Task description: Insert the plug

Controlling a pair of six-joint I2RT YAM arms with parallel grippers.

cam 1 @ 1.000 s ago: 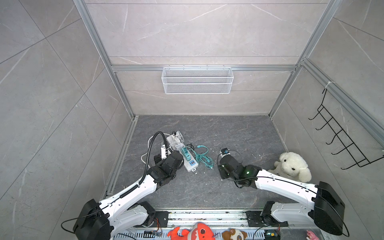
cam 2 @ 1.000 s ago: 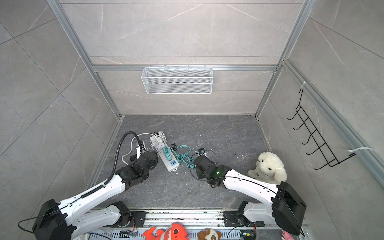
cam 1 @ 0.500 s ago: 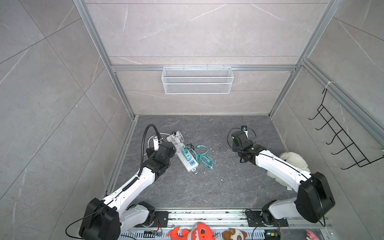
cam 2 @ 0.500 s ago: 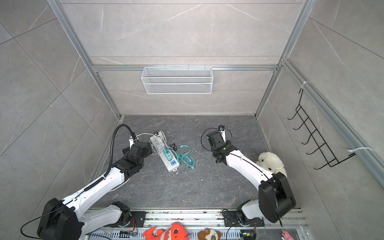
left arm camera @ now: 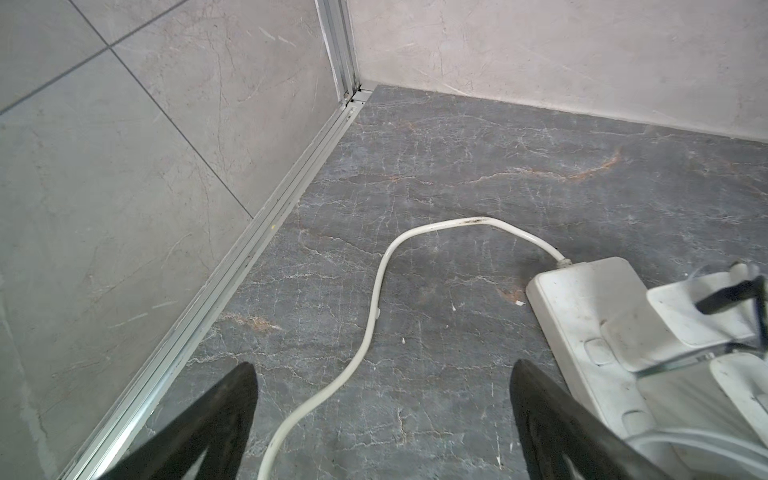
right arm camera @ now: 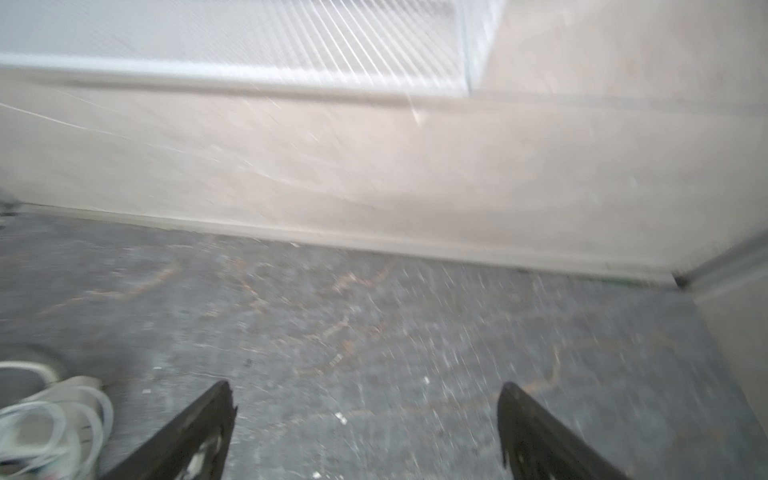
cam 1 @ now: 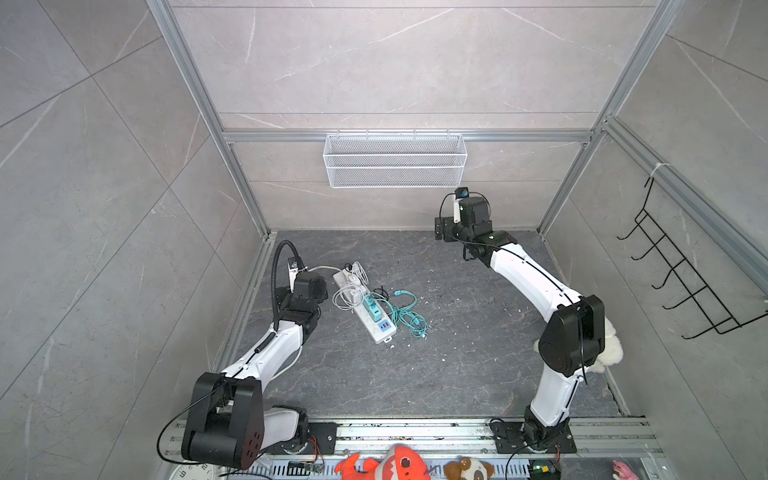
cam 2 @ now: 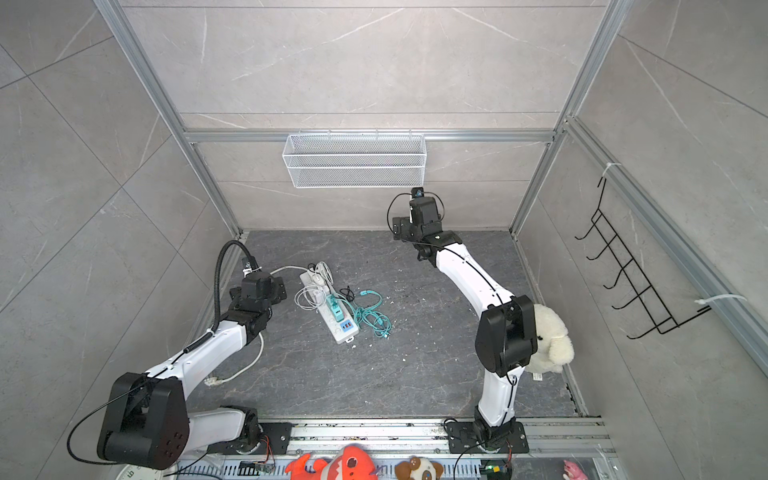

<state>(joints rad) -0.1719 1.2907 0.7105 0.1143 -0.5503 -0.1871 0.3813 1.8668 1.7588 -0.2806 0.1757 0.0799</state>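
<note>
Both grippers have their jaws spread wide and grip nothing. The left gripper [left arm camera: 382,365] hovers well above the floor just beside the cord end of the white power strip [cam 1: 376,332], while the right gripper [right arm camera: 365,385] hangs well apart from it, near the back wall. A teal plug [cam 1: 371,306] sits on the strip's middle, with its teal cable [cam 1: 409,320] coiled beside it.
</note>
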